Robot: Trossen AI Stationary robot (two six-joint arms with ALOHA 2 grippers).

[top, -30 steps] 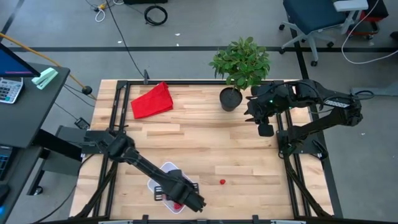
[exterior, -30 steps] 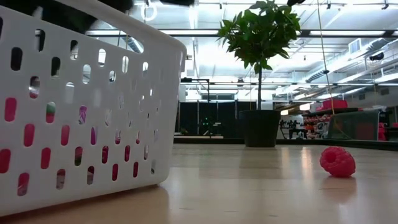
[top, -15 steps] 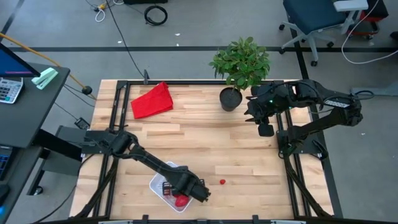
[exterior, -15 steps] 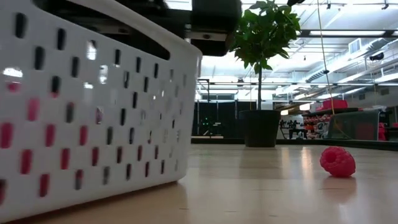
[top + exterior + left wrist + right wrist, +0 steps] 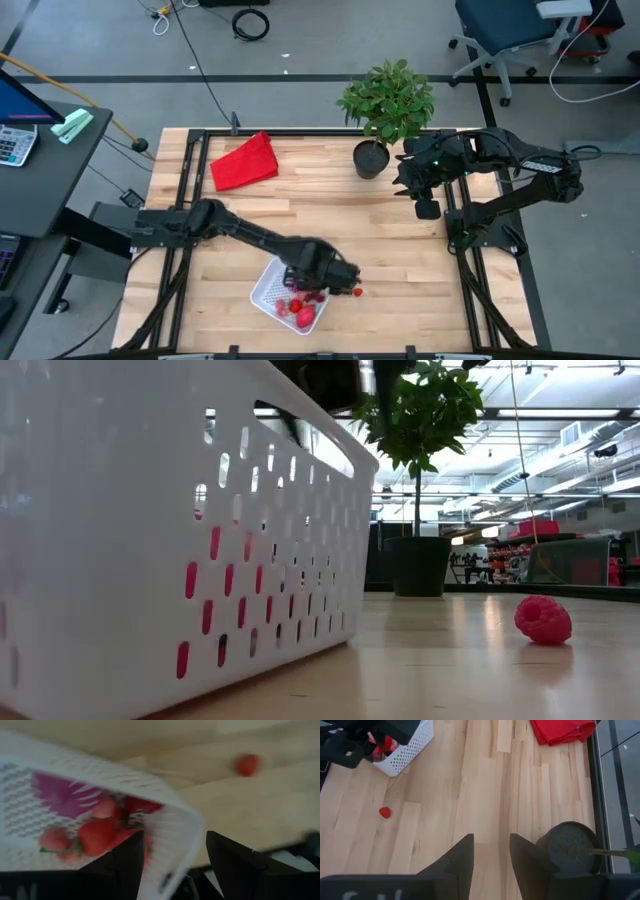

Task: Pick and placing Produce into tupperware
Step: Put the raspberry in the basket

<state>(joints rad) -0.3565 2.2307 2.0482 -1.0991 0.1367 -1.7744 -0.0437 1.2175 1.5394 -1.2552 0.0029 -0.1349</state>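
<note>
Produce (image 5: 300, 311) is lying mostly inside the tupperware (image 5: 268, 294) at the table's (image 5: 330, 225) near edge, with one raspberry (image 5: 357, 292) loose on the wood just beside it. The left gripper (image 5: 340, 283) is reaching low over the container's far corner, its jaws parted astride the rim and holding no fruit. Judging by this, the raspberry is calling for the next pick. The right gripper (image 5: 490, 855) is waiting near the plant pot (image 5: 369, 159), jaws partly open and empty

A white perforated tupperware (image 5: 268, 293) is seen directly beneath the left gripper (image 5: 335, 283), its rim between the fingers. Strawberries (image 5: 97, 834) and a purple spiky piece (image 5: 65, 796) are contained in it. One raspberry (image 5: 358, 292) lies just beside the gripper.
</note>
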